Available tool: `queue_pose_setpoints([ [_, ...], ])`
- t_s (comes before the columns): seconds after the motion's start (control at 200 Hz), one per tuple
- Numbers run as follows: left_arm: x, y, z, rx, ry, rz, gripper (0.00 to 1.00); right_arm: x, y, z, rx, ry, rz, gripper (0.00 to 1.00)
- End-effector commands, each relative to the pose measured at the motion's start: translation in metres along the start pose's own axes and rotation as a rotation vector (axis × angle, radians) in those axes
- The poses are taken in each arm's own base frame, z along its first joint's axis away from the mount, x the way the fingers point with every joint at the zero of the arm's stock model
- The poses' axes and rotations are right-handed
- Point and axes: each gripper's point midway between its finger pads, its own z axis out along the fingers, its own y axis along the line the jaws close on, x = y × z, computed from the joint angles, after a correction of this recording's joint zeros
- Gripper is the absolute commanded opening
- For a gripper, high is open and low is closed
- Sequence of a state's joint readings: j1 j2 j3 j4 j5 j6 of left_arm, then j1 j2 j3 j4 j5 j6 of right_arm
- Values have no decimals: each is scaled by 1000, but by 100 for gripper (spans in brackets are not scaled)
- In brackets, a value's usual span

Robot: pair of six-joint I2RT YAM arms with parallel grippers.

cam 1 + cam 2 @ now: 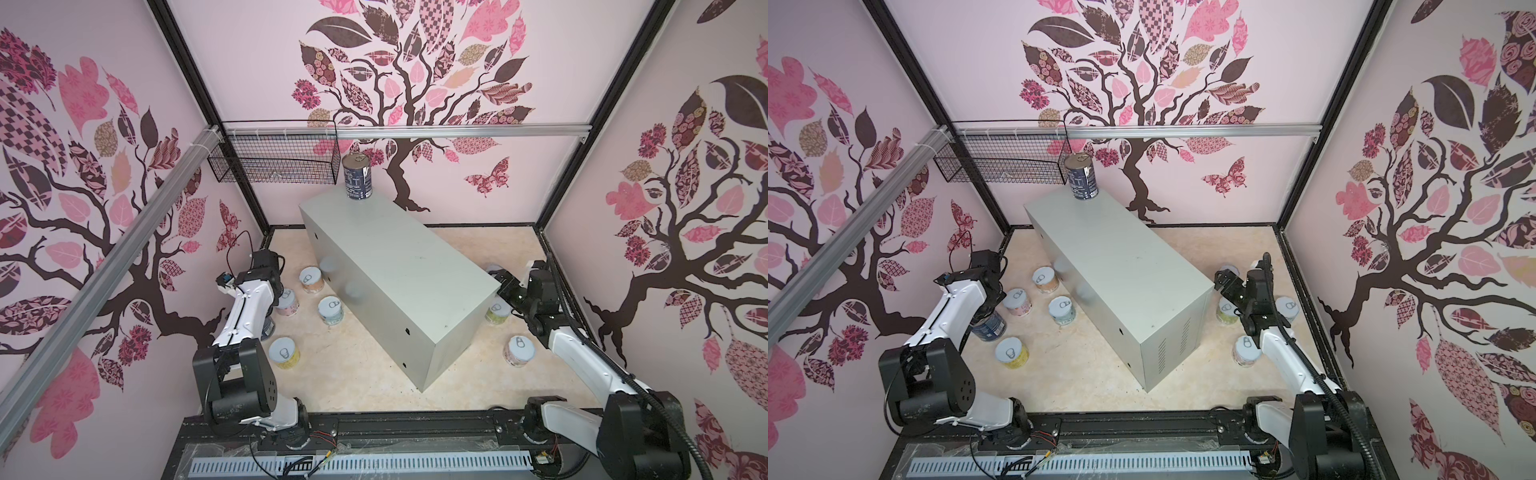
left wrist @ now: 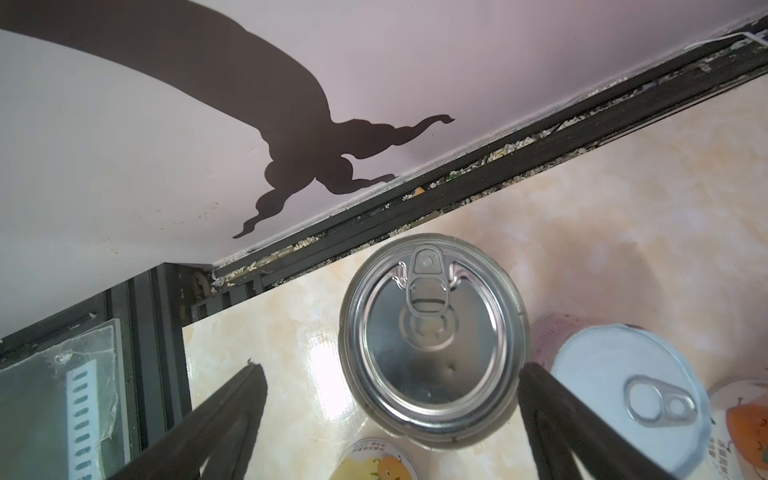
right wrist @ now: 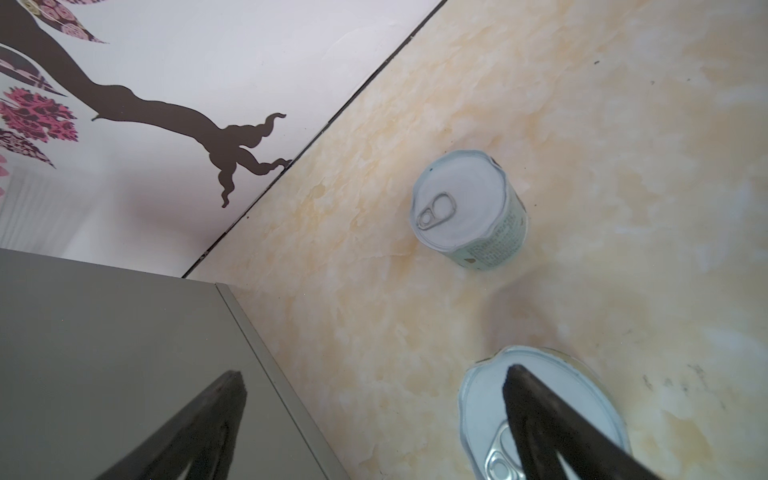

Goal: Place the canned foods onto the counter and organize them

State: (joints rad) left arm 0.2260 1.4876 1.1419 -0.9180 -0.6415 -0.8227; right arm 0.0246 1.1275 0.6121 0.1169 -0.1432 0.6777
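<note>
Canned foods sit under both hands, yet neither grasps one. The left hand is released, its dark fingers spread wide to either side of a tall silver-topped can. That can stands upright on the marbled floor near the floor's left edge (whether a finger touches its rim cannot be told). Just beside it are short white-lidded cans, four of them upright along the left long side of the surface.

The right hand is released too, and empty. In its wrist view one finger hangs over the surface's top by an edge, the other over a white lid. In both top views it hovers at the right corner of the surface's near end. Four more short cans stand on the floor on that side, one partly hidden behind the hand.

On the surface itself only one tall dark-blue can stands, upright at the far edge, toward the right corner. Judged from this, the task has barely begun: one of ten is placed, nine are left on the floor, and the rest of the top is bare. The likely next step is closing the left hand on the tall can.
</note>
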Motion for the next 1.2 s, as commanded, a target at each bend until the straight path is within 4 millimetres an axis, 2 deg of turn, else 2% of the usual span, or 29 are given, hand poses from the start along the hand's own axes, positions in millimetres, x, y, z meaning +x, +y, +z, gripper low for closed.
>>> queue_pose_setpoints([
  [0.0, 9, -3, 13, 11, 35, -2, 98, -12, 18, -9, -66, -37, -3, 100],
  [0.175, 10, -8, 21, 13, 67, 8, 98, -12, 23, -13, -94, -42, 0, 100],
  [0.445, 21, -9, 39, 5, 123, 7, 98, -11, 26, -12, -114, -37, -1, 100],
  [0.725, 14, -11, 30, 51, 94, -5, 98, -9, 26, -8, -123, -27, 6, 100],
  [0.92, 4, -9, 16, 68, 42, -1, 98, -8, 28, -5, -133, -16, 8, 100],
  [1.19, 6, -14, 15, 100, 49, 6, 98, -6, 26, -6, -132, -16, 6, 100],
])
